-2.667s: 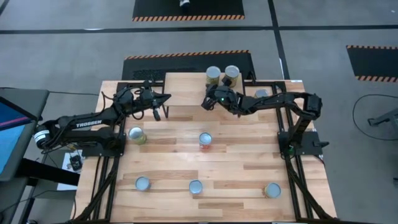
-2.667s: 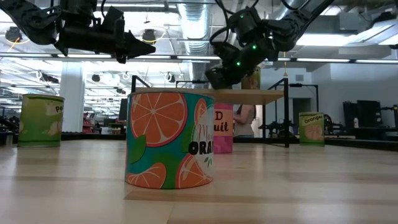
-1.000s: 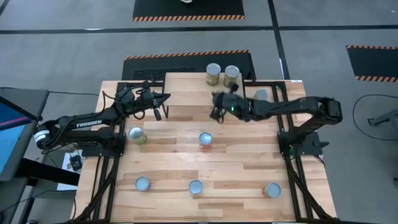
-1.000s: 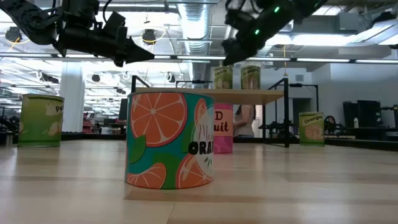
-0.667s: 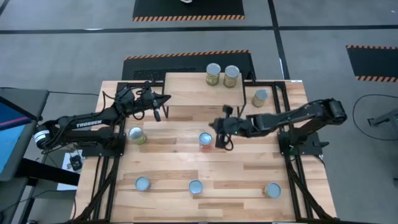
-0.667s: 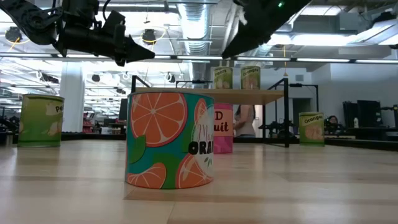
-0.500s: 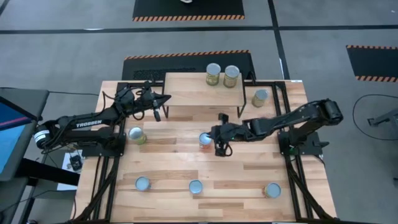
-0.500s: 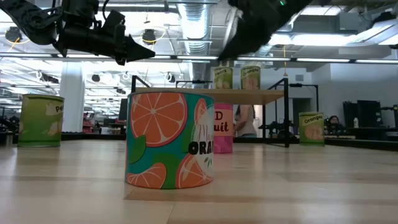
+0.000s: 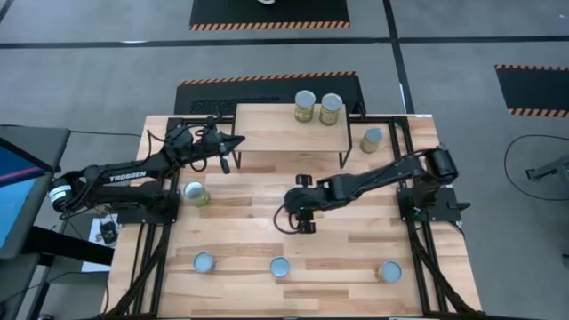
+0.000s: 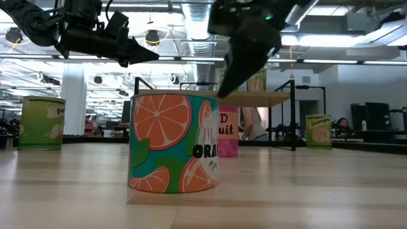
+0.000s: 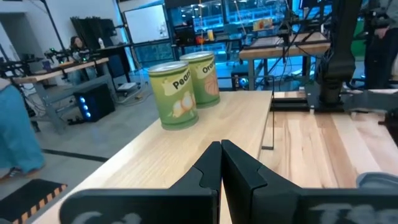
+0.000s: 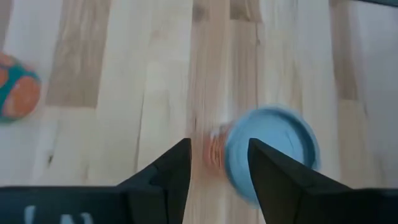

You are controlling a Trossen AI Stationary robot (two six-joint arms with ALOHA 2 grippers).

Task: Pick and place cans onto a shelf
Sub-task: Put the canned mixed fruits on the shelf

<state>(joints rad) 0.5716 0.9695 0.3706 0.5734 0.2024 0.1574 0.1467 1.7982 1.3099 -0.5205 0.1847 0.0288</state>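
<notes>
Wooden shelf (image 9: pixel 276 133) holds two cans (image 9: pixel 317 107); right gripper (image 12: pixel 216 163) gapes above a can (image 12: pixel 272 154), left gripper (image 11: pixel 221 163) together.

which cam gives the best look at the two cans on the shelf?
Left wrist view: the two cans stand side by side, labels readable. The high view shows their lids and some of their sides at the shelf back edge. In the low view the right arm partly hides them; the right wrist view misses them.
</notes>
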